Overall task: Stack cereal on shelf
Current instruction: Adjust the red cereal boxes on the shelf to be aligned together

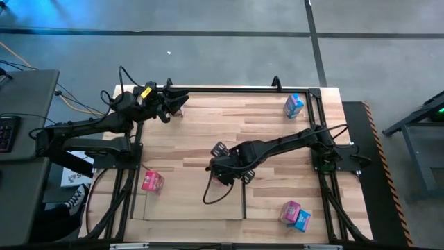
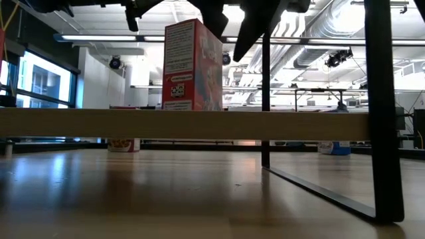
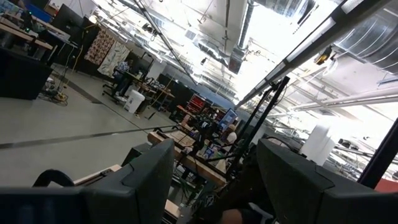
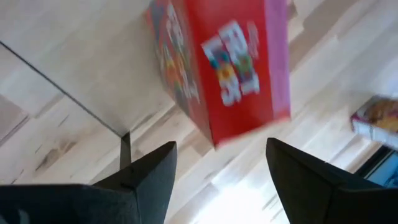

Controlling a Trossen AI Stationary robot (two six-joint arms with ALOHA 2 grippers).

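Note:
A red cereal box (image 2: 192,66) with a pink side (image 4: 224,68) stands upright on the shelf's (image 2: 199,124) light wood panel. In the high view my right arm hides it. My right gripper (image 2: 236,30) (image 4: 221,143) (image 1: 222,170) hovers open just above the box's top, its fingers clear of the box. A pink box (image 1: 152,182) stands near the left end of the shelf (image 1: 187,201). My left gripper (image 1: 180,103) (image 3: 214,146) waits open over the table's far left corner and points out into the room.
A light blue box (image 1: 293,104) stands at the far right corner, also seen low (image 2: 335,147). A pink and a blue box (image 1: 295,215) sit together at the near right. Another box (image 2: 123,143) stands far back on the left. The shelf's dark side wall (image 2: 382,106) rises on the right.

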